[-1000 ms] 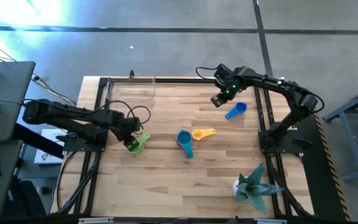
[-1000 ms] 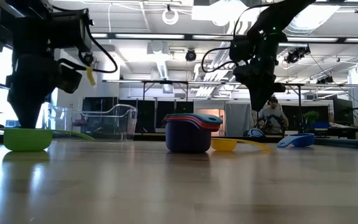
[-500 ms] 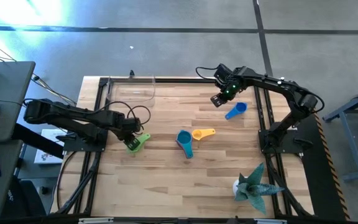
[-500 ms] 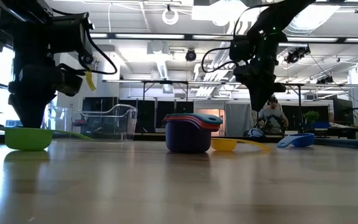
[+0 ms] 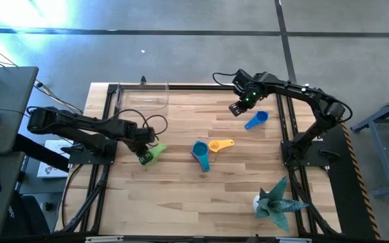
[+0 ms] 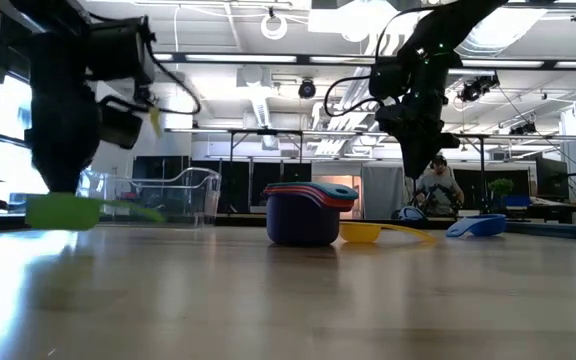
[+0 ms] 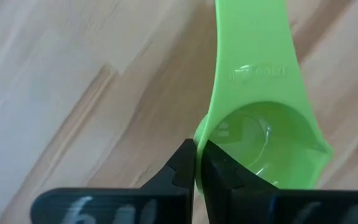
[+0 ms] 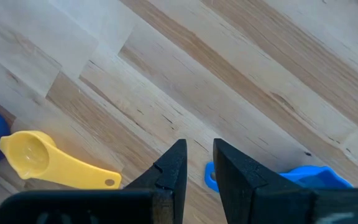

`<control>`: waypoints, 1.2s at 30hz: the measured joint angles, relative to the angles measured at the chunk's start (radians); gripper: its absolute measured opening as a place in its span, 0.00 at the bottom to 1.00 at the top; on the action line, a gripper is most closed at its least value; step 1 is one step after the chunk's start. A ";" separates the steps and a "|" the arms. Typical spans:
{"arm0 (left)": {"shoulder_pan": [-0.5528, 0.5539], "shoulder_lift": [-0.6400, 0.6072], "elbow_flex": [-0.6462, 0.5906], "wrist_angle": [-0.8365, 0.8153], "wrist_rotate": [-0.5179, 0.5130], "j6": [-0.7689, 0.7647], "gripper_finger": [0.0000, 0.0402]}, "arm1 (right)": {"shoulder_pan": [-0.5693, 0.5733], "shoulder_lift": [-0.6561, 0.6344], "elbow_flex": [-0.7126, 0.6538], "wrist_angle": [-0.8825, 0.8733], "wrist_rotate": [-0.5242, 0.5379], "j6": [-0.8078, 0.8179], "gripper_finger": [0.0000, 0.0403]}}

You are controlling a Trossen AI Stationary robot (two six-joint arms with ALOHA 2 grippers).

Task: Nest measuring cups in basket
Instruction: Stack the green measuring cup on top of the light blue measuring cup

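Green measuring cup (image 5: 151, 153) pinched by its rim in the clenched left gripper (image 5: 142, 156) at the table's (image 5: 181, 189) left side, raised just clear of the wood in the low view, handle pointing away from the fingers (image 7: 185, 168). Further right, a nested stack of cups (image 6: 306, 212) with a teal one on top near the table's middle, a yellow cup (image 5: 221, 144) just beside it, a blue cup (image 5: 256, 120) nearer the right edge; clear basket (image 5: 142, 98) well apart at the far left corner. Right gripper (image 5: 236, 108) hovering near the blue cup with jaws parted and holding nothing.
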 joint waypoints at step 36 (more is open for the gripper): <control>-0.106 -0.009 0.458 -0.227 -0.211 0.867 0.01 | 0.000 0.000 0.000 0.017 0.004 -0.001 0.18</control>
